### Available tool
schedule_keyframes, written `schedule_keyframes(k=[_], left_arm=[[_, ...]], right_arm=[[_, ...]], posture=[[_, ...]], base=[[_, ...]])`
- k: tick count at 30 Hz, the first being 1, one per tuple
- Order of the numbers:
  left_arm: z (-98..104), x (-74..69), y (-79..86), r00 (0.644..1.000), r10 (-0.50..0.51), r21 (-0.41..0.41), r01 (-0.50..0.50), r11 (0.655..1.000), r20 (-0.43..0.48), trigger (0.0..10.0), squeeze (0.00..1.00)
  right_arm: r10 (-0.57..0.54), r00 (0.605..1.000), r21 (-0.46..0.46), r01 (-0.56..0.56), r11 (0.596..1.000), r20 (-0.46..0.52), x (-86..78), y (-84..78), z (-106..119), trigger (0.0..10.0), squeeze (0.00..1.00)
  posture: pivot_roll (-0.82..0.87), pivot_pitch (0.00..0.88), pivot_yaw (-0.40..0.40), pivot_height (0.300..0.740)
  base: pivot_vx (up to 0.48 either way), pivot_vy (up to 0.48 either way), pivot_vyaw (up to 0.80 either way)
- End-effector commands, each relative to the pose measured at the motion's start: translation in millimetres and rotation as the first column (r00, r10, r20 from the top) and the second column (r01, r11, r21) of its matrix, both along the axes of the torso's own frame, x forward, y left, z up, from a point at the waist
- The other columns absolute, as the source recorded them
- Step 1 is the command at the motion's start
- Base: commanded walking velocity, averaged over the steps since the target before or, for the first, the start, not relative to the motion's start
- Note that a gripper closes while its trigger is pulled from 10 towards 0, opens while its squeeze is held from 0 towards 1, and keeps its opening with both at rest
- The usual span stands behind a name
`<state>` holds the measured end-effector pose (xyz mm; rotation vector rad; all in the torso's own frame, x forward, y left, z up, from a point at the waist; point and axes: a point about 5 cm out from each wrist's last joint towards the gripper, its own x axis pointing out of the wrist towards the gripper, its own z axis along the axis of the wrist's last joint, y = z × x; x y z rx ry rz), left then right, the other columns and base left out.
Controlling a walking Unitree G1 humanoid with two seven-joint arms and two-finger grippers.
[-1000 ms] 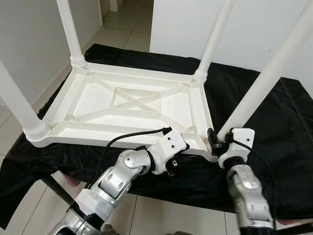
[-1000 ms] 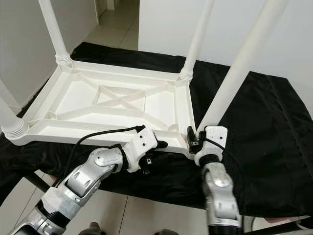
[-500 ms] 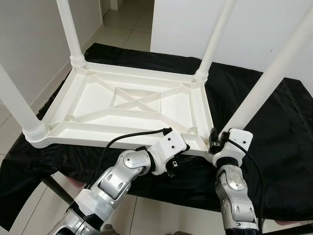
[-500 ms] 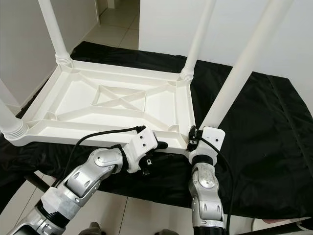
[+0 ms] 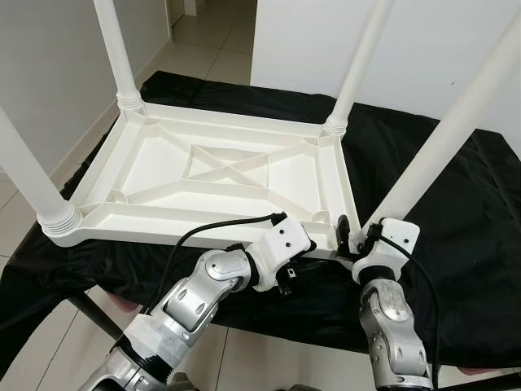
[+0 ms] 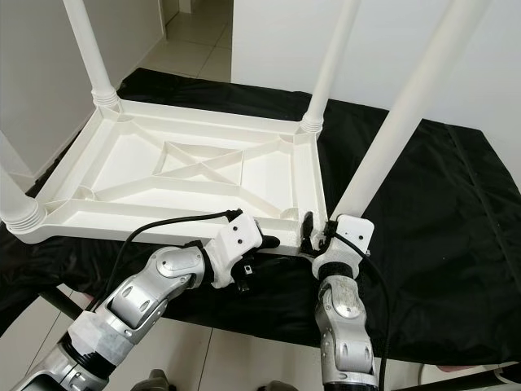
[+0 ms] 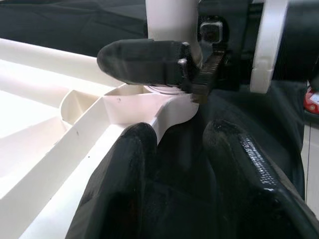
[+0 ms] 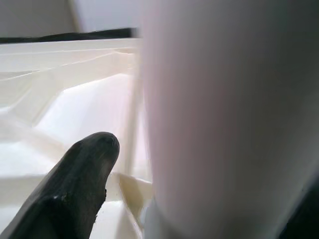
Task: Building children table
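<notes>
Tabletop (image 5: 220, 175), inverted on black cloth (image 5: 456, 212) so legs screw in: my right gripper (image 5: 352, 236) is open around near-corner leg (image 5: 440, 151) at its base; left gripper (image 7: 184, 164), parted, straddles tabletop's near edge to steady it.

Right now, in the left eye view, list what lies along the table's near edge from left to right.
Near-left table leg → left gripper at the near rim → right gripper at the corner → near-right table leg.
</notes>
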<state>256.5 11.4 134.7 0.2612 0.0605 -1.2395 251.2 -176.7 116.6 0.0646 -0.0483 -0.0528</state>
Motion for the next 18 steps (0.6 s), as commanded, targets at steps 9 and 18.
schedule_keyframes(k=[9,18], left_arm=[[2,-1.4,-5.6,0.996,-0.094,0.022,0.094,0.995,-0.003,10.0,0.0],[5,-0.6,-4.3,0.996,-0.089,0.022,0.088,0.996,0.005,10.0,0.0]], right_arm=[[0.333,0.943,-0.098,-0.328,0.94,0.031,11.7,-23.1,11,10.0,0.0],[0.493,0.87,-0.147,-0.49,0.859,-0.018,22.0,-25.9,12,4.9,0.0]], posture=[[0.05,0.0,-0.063,0.74],[0.07,0.0,-0.063,0.74]], base=[[0.0,0.0,0.0],[0.0,0.0,0.0]])
